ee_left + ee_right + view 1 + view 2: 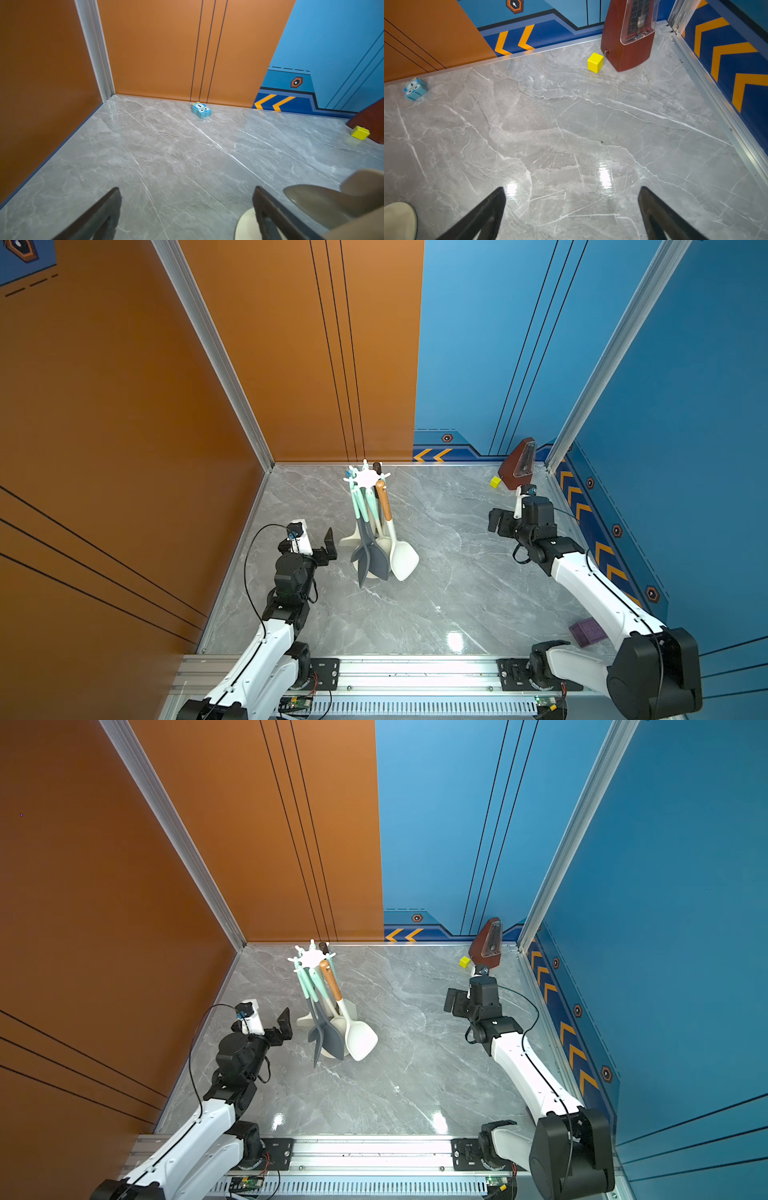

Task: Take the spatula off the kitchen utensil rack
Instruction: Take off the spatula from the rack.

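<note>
Marble-patterned grey gloss covers the desk (pixel 457 593), which is walled in matte orange and blue panels. The kitchen utensil rack (pixel 365 477) stands upright towards the back, left of centre. It is smooth cream-white plastic with a star-shaped top disc of curved hooks, and its round flat base shows in the left wrist view (pixel 245 226).

The spatula (pixel 403 558) hangs from the rack on the side facing the right arm. It has a cream, flat, rounded-square blade on an orange-brown handle. Beside it hang grey blades on mint-green handles and a cream spoon-like head. They overlap, so I cannot tell their exact number.

There is one rack and two arms. The left jaws are spread wide and hold nothing, close beside the hanging heads. The right jaws are equally wide and empty, well apart from the rack.

In the far right corner, one glossy yellow cube (pixel 595 62) sits just beside one wood-grain pyramid metronome (pixel 627 41) with a clear cover. One blue owl-faced block (pixel 201 109) lies by the back wall. One purple block (pixel 587 632) sits near the right arm.
</note>
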Controlling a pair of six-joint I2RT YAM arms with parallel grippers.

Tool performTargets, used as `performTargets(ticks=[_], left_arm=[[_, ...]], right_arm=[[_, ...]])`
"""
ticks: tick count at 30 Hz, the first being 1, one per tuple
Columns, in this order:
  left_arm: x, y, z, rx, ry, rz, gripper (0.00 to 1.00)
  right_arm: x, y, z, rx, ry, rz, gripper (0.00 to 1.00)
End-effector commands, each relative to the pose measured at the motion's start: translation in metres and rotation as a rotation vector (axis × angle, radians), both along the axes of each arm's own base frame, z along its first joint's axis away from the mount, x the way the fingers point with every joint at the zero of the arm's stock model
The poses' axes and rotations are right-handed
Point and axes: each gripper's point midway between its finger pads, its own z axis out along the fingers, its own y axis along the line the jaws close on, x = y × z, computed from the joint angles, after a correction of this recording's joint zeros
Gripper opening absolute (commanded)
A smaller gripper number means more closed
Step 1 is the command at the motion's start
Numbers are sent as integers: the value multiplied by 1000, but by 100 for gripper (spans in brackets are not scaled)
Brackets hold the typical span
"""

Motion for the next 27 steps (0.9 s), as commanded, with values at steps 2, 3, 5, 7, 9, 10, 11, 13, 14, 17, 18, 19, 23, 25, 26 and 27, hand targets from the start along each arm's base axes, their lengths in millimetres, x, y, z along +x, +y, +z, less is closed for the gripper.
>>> performTargets(ticks=[2, 3, 5, 7, 9, 10, 11, 13, 14, 17, 18, 19, 23, 25, 26, 27], left_arm=[[-10, -4, 11, 2, 24, 41, 99], [-12, -6, 12, 0, 23, 34, 99], [-16, -11, 16, 5, 21, 23, 97], [-20, -14, 18, 22, 21, 15, 97], [-24, -18, 24, 32, 15, 1, 97], [-26, -21, 25, 33, 12, -12, 96], [-28, -24, 30, 31, 2, -29, 96], [-34, -30, 37, 25, -18, -55, 95], [-37, -32, 41, 22, -29, -66, 95], [-45, -38, 50, 26, -60, -98, 95], [-47, -40, 53, 28, -69, -111, 95], [-49, -43, 55, 31, -75, -126, 95], [-54, -53, 62, 37, -97, -174, 95], [-57, -59, 65, 43, -111, -209, 95], [-58, -61, 68, 46, -119, -221, 95], [-59, -62, 69, 52, -124, -231, 95]], right_arm=[[-20, 12, 10, 43, 44, 45, 100], [-23, 13, 13, 45, 37, 47, 100], [-28, 17, 20, 55, 17, 66, 100], [-31, 23, 26, 66, 1, 92, 100], [-34, 30, 30, 65, 0, 122, 99], [-35, 34, 32, 62, 1, 136, 98], [-35, 37, 32, 56, 6, 153, 98], [-36, 44, 35, 46, 5, 178, 98], [-36, 48, 38, 43, 1, 193, 98], [-36, 59, 44, 35, -11, 228, 98], [-37, 63, 46, 33, -15, 240, 98], [-37, 66, 48, 32, -20, 249, 99], [-38, 78, 58, 23, -38, 285, 99], [-38, 81, 63, 18, -46, 295, 99], [-38, 82, 64, 17, -50, 300, 99], [-38, 83, 65, 16, -52, 302, 99]])
